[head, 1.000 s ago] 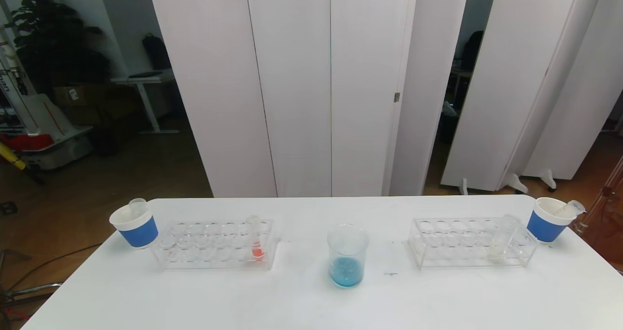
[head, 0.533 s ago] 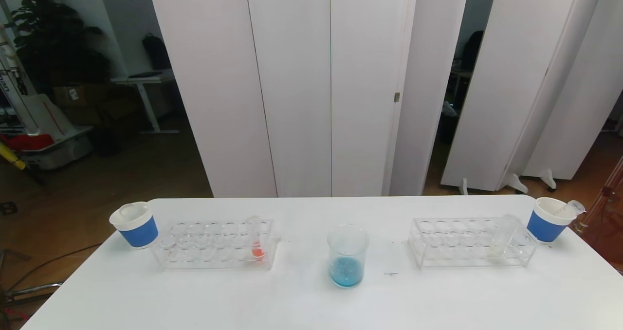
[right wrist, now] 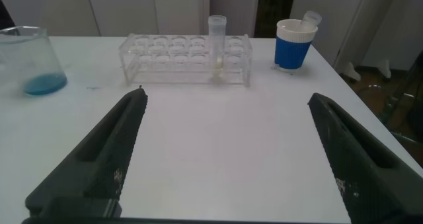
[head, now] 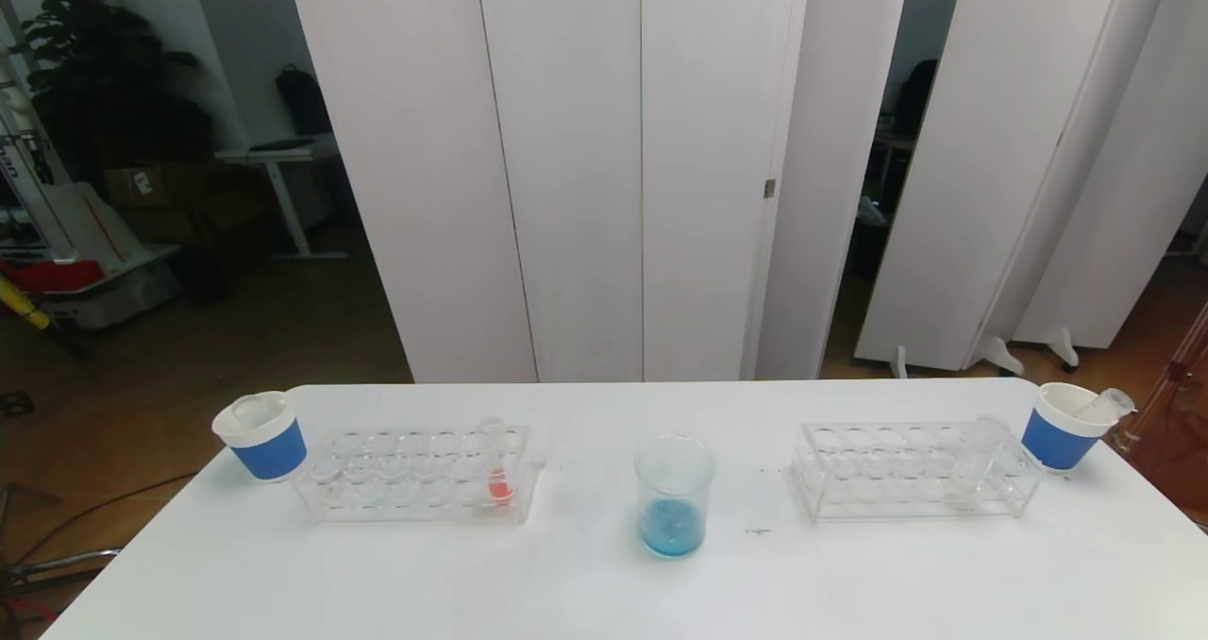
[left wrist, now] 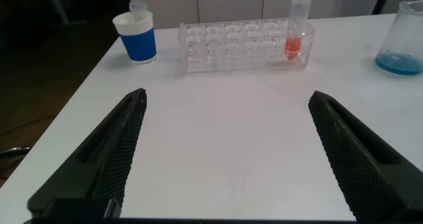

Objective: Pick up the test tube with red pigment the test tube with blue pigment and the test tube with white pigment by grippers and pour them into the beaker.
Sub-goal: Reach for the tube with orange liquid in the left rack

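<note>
My left gripper [left wrist: 225, 151] hangs low over the near part of the white table [head: 585, 593], its two dark ribbed fingers [left wrist: 109, 154] spread wide with nothing between them, and my right gripper [right wrist: 225, 151] sits the same way on its own side, fingers [right wrist: 357, 154] splayed and empty (neither claw shows in the head view, so both are pulled back toward my body). Ahead of the left claw, well apart from it, stands a clear rack [left wrist: 244, 45] holding one upright tube with orange-red pigment [left wrist: 295, 42] at the end nearest the middle of the table; beyond the rack's other end sits a white cup with a blue band [left wrist: 137, 37], a clear tube poking out of it. Ahead of the right claw, also well apart, a second clear rack [right wrist: 185, 57] carries the test tube with white pigment [right wrist: 217, 42], upright, a pale cream bit at its bottom, and just past that rack stands another blue-banded cup [right wrist: 294, 44] with an empty-looking tube [right wrist: 310, 17] leaning on its rim. Between the two racks, toward my centre and a little nearer to me, stands the beaker [head: 673, 496], upright, with bright blue pigment lying at its bottom. It is off to the inner side of both claws and touches neither rack.
</note>
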Available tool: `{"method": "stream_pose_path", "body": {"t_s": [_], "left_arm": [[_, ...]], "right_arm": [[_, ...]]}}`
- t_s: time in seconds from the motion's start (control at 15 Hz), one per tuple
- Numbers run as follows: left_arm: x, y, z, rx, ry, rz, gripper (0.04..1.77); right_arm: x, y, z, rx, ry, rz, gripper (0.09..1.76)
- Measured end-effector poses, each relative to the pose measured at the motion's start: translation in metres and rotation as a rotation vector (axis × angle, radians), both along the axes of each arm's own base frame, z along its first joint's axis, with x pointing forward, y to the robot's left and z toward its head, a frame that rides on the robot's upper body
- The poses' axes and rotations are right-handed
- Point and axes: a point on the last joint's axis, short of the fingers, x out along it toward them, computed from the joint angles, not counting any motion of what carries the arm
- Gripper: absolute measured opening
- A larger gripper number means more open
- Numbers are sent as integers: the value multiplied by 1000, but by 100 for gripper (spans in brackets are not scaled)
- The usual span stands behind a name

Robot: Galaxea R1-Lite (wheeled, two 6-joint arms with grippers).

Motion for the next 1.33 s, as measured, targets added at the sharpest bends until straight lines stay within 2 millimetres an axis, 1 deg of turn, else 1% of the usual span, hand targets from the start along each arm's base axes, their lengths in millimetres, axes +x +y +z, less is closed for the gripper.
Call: {"method": "stream_pose_path", "body": {"t_s": [1.33], "left_arm": [[0, 0, 0, 4, -1, -1, 175]], "right_arm": [[0, 0, 0, 1, 0, 0, 175]]}}
